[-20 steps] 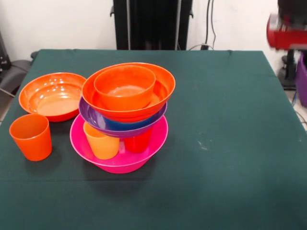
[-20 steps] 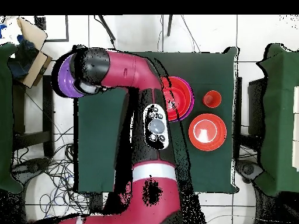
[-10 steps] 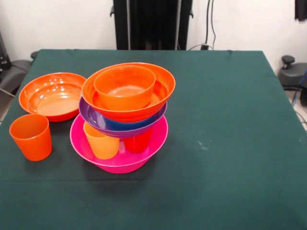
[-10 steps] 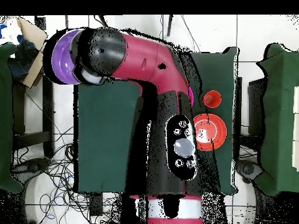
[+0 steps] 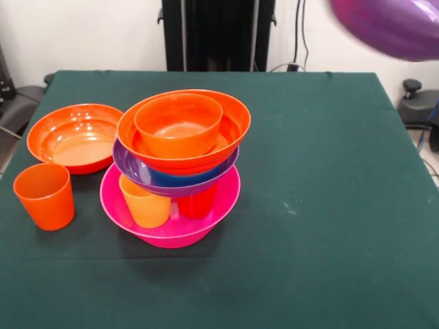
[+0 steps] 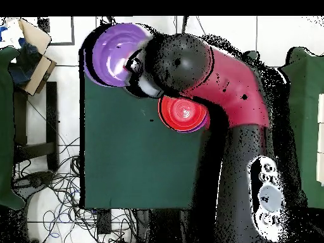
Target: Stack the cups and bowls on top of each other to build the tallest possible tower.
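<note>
The tower (image 5: 177, 168) stands left of the table's middle. Its base is a big pink bowl (image 5: 175, 226) holding a yellow cup (image 5: 145, 201) and a red cup (image 5: 197, 203). Above these sit a purple bowl (image 5: 137, 171), a blue bowl (image 5: 185, 177), a wide orange bowl (image 5: 233, 123) and a small orange bowl (image 5: 178, 123). A second purple bowl (image 5: 387, 24) (image 6: 116, 54) hangs in the air, blurred, at the table's corner. My gripper (image 6: 137, 67) is shut on its rim, mostly hidden under the arm. The overhead view shows the tower (image 6: 183, 114) beside the arm.
Another wide orange bowl (image 5: 74, 137) and an orange cup (image 5: 44, 195) stand on the green table (image 5: 329, 205) left of the tower. The red arm (image 6: 218, 82) covers both in the overhead view. Chairs and cables surround the table.
The arm has swung round with the purple bowl, bringing it from off the table's side to above the table's corner. The bowl has entered the front view at top right. The tower has not moved.
</note>
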Controlling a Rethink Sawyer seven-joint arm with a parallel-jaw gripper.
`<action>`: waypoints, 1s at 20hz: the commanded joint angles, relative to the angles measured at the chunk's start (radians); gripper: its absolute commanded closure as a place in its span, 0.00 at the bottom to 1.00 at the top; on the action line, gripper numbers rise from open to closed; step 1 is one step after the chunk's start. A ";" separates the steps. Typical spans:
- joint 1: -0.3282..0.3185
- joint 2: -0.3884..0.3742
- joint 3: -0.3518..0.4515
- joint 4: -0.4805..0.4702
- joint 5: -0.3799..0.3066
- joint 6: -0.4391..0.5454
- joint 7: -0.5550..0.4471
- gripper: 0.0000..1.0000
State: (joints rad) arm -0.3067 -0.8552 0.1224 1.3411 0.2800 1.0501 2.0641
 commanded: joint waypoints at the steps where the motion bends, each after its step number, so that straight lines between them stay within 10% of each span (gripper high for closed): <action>1: -0.129 -0.045 0.167 0.313 0.043 -0.064 -0.377 1.00; 20: -0.430 0.064 0.484 0.429 -0.054 -0.237 -0.526 1.00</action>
State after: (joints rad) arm -0.7175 -0.8533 0.4466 1.6591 0.2945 0.8792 1.8527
